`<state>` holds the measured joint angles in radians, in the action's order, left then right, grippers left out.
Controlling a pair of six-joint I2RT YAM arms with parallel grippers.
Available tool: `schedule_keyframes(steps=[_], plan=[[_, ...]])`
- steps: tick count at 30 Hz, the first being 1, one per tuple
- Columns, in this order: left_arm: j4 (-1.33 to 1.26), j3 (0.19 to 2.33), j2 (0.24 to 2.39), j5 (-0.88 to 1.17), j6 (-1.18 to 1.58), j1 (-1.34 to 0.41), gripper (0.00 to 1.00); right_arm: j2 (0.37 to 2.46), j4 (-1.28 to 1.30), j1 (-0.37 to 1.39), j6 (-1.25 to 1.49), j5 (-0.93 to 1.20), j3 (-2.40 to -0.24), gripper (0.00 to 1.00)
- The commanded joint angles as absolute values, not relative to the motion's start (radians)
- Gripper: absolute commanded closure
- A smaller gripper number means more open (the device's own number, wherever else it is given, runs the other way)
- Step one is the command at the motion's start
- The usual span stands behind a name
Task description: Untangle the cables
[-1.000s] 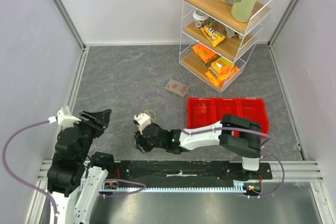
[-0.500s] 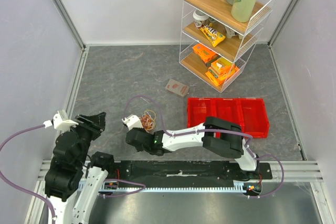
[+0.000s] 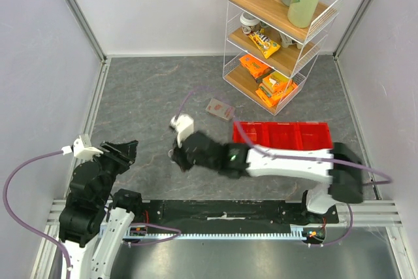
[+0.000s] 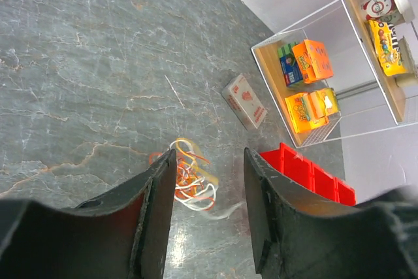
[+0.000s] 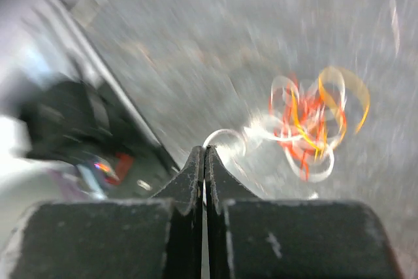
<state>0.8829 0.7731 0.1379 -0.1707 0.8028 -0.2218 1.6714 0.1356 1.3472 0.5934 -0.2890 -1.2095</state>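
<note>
The cables (image 5: 313, 129) are a small tangle of orange, yellow, white and red loops on the grey floor, blurred in the right wrist view. My right gripper (image 5: 204, 149) is shut, with a white loop (image 5: 222, 138) of the bundle pinched at its tips and the rest trailing to the right. In the top view the right gripper (image 3: 175, 157) points left and slightly down over mid-floor and hides the bundle. My left gripper (image 4: 209, 155) is open and empty, well short of the cables (image 4: 189, 176), which show between its fingers. In the top view it (image 3: 121, 151) is at the left.
A red divided bin (image 3: 281, 136) stands just beyond the right arm and shows in the left wrist view (image 4: 307, 171). A wire shelf (image 3: 274, 44) with snacks and bottles stands at the back right. A small flat box (image 3: 220, 108) lies in front of it.
My right arm has swung its elbow far to the right and its gripper has moved up and away, now covering the bundle. The left arm has shifted only a little.
</note>
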Motion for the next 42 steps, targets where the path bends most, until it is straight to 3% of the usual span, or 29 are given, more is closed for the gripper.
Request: schedule_keyframes(steps=[1, 5, 11, 13, 18, 23, 26, 32, 37, 42], plan=[[0.827, 0.788, 0.134, -0.155, 0.795, -0.222, 0.48, 1.476, 0.099, 1.204, 0.566, -0.02, -1.427, 1.0], [0.828, 0.819, 0.1, -0.156, 0.796, -0.222, 0.48, 1.462, 0.186, 1.2, 0.506, 0.049, -1.686, 1.0], [0.848, 0.83, 0.038, -0.153, 0.767, -0.222, 0.48, 1.39, 0.14, 1.198, 0.494, -0.057, -1.58, 1.0], [0.818, 0.822, 0.028, -0.083, 0.729, -0.224, 0.41, 1.373, 0.126, 1.198, 0.497, -0.054, -1.569, 1.0], [0.597, 0.726, 0.063, 0.257, 0.652, -0.222, 0.11, 1.367, 0.146, 1.198, 0.489, -0.051, -1.67, 1.0], [0.234, 0.599, 0.149, 0.648, 0.695, -0.222, 0.05, 1.378, 0.186, 1.198, 0.497, -0.031, -1.753, 1.0], [0.068, 0.574, 0.185, 0.741, 0.671, -0.222, 0.04, 1.368, 0.19, 1.198, 0.514, -0.037, -1.753, 1.0], [0.086, 0.629, 0.256, 0.575, 0.488, -0.222, 0.08, 1.353, 0.176, 1.198, 0.54, -0.014, -1.75, 1.0], [-0.112, 0.626, 0.369, 0.79, 0.449, -0.224, 0.11, 1.37, 0.179, 1.198, 0.543, -0.003, -1.778, 1.0], [-0.243, 0.623, 0.455, 0.712, 0.437, -0.222, 0.24, 1.376, 0.155, 1.198, 0.558, 0.028, -1.767, 1.0]])
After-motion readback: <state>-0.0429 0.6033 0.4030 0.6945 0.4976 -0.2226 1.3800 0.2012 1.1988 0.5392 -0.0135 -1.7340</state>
